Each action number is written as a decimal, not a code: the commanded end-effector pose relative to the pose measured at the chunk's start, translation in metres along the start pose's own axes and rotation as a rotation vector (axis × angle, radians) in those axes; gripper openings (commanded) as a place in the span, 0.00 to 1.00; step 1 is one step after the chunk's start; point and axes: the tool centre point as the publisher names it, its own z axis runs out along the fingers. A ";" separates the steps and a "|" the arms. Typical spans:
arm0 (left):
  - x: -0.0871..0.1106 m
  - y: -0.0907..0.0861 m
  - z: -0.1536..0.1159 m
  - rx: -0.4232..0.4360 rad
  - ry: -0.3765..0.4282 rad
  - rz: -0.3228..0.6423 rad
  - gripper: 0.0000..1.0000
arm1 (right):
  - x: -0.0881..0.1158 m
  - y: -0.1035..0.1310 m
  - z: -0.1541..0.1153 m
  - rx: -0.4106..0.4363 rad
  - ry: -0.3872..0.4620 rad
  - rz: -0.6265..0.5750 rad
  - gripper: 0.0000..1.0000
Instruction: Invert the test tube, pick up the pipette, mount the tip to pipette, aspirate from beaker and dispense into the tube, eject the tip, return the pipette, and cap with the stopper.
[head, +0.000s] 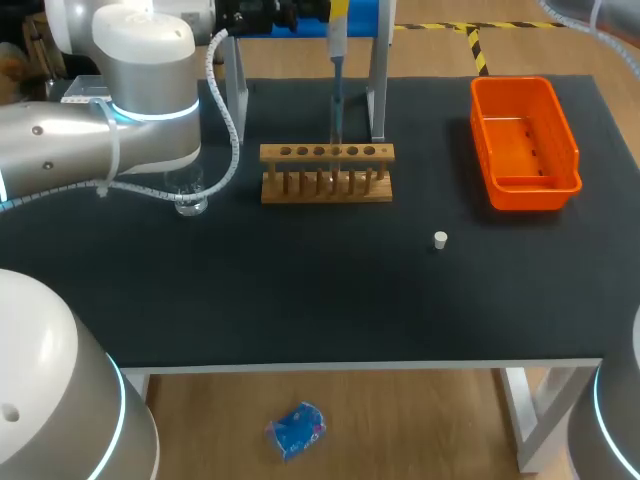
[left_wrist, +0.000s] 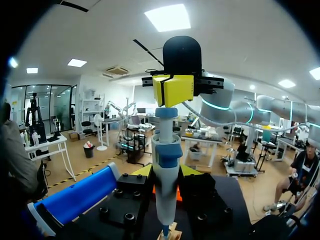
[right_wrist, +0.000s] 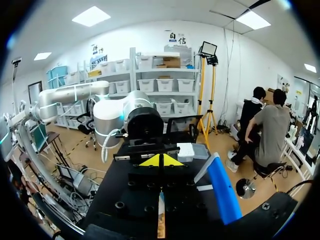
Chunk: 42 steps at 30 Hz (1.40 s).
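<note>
The white and blue pipette hangs upright, with its lower end at a middle hole of the wooden tube rack. My left gripper is shut on the pipette body, a yellow tip on each side. My right gripper faces it, shut, with its yellow tips resting on the blue plunger button. In the right wrist view its tips meet in a point. The glass beaker stands left of the rack, partly under my left arm. The small white stopper lies right of the middle. The tube cannot be made out.
An orange bin sits at the back right. The pipette stand, with its blue bar, rises just behind the rack. My left arm hangs over the table's back left.
</note>
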 end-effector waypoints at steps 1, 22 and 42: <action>0.000 -0.001 0.000 0.003 0.000 0.001 0.00 | 0.000 -0.003 0.001 0.003 0.006 0.000 0.00; 0.000 -0.001 0.000 0.003 0.000 0.001 0.00 | 0.011 -0.019 0.006 0.016 0.019 0.038 0.00; 0.000 -0.001 0.000 0.003 0.000 0.001 0.00 | 0.014 -0.024 0.006 0.019 0.022 0.055 0.00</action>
